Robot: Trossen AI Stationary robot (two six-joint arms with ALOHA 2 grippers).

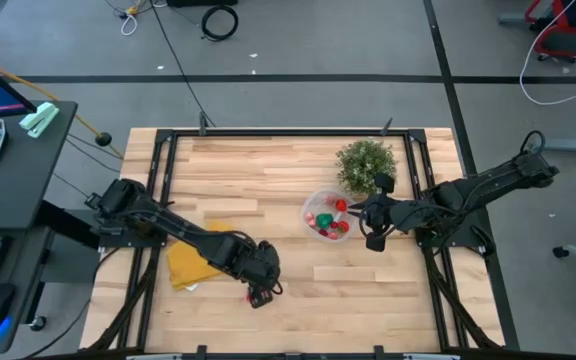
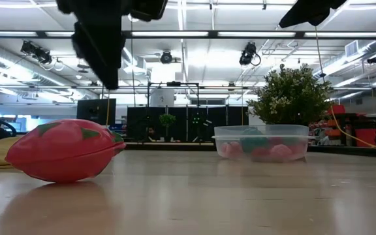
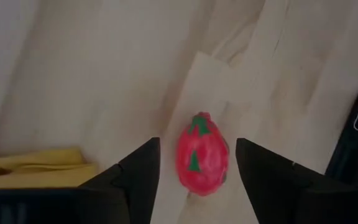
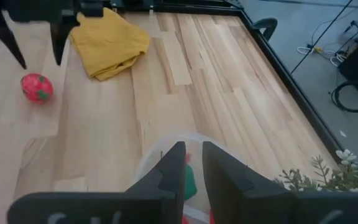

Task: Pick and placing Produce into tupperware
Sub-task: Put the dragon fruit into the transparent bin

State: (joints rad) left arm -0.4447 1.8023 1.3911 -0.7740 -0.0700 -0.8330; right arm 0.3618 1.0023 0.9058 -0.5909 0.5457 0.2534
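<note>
A red strawberry-like piece (image 3: pixel 202 155) with green marks lies on its side on the table near the near edge, also seen as the piece (image 1: pixel 251 296) in the high view and the piece (image 2: pixel 64 149) in the low view. My left gripper (image 3: pixel 197 142) is open above it, one finger on each side, not touching; in the low view the left gripper (image 2: pixel 103 52) hangs clear of it. The clear round tupperware (image 1: pixel 328 215) sits right of centre with several red, pink and green pieces inside. My right gripper (image 4: pixel 193 155) hovers over the tupperware's rim (image 4: pixel 166 146), its fingers a narrow gap apart and holding nothing.
A bushy potted plant (image 1: pixel 366 163) stands just beyond the tupperware, close to my right arm. A folded yellow cloth (image 1: pixel 193 260) lies under my left arm, left of the red piece. Bare wood stretches between the cloth and the tupperware. A dark frame (image 1: pixel 158 160) borders the table.
</note>
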